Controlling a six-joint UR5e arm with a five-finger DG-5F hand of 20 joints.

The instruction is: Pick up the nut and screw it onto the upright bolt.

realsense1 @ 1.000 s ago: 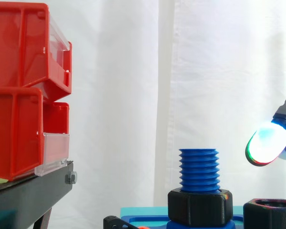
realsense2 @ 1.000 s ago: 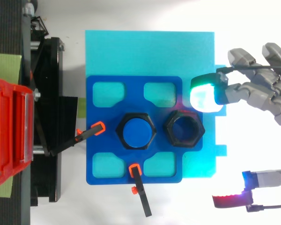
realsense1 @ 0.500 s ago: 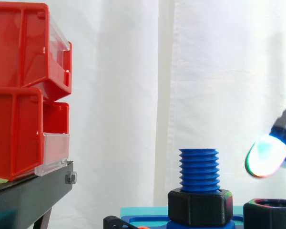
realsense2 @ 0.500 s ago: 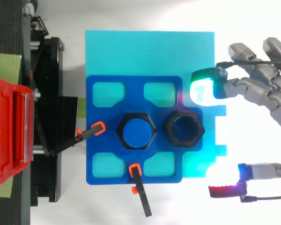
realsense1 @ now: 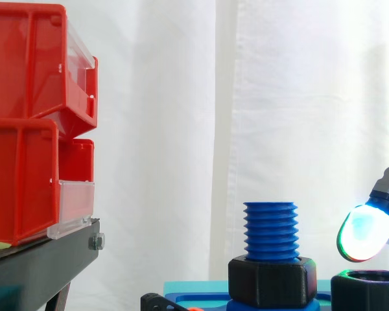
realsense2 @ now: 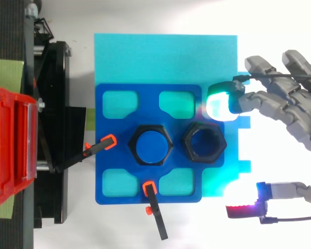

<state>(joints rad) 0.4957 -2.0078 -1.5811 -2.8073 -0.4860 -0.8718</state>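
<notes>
Black plastic, the nut [realsense2: 204,143] is lying loose on the blue plate [realsense2: 109,181], just ahead of the glowing fingertips [realsense2: 220,102] and untouched. The hand [realsense2: 285,101] is being held spread wide, nothing grasped, apparently to straddle the nut. The bolt [realsense1: 270,230] is standing upright just beyond it.

Side camera: sits low, about level with the bolt [realsense1: 270,230], close in, facing level across the work toward the white curtain [realsense1: 181,97]. Red bins [realsense1: 32,116] on the black stand [realsense1: 39,265] fill frame left; the hand [realsense1: 366,223] is at the right edge. Top camera: overhead, facing straight down, set farther back, taking in the whole blue plate [realsense2: 109,129], with the bins at the left edge and the hand at the right. Shared by both: bolt, nut [realsense2: 204,143], bins, stand, plate edge, hand.
</notes>
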